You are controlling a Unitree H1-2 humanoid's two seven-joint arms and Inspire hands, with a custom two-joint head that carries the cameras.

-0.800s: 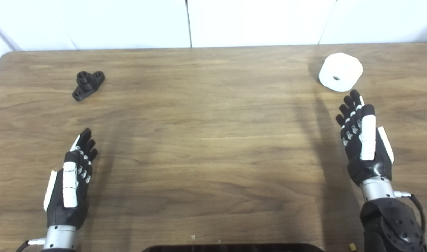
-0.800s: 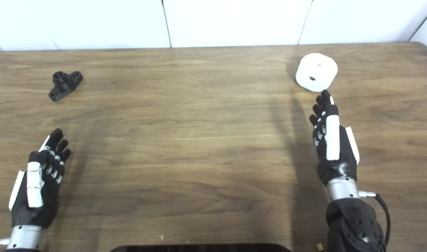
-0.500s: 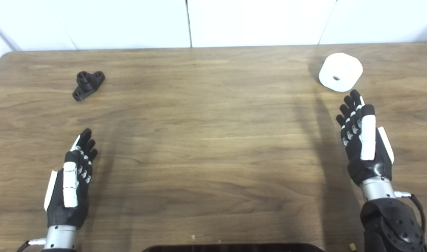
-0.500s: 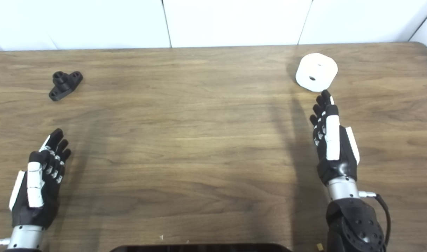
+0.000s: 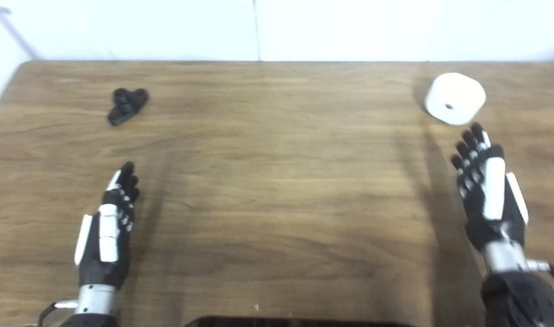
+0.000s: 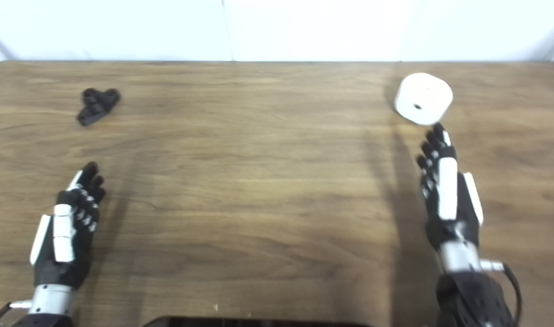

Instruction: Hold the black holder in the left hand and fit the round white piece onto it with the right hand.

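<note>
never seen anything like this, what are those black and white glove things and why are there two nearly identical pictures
Those are a humanoid robot's two mechanical hands, each on an arm that enters from the bottom edge. The two pictures come from two cameras side by side on its head, so they show one scene from slightly different spots. Both look down on a wooden table. The left hand and the right hand are open and hold nothing. Far left on the table lies a small black holder, well ahead of the left hand. Far right sits a round white piece with a hole in its face, just beyond the right hand's fingertips; I cannot tell whether they touch it. The pictures are slightly blurred.
</note>
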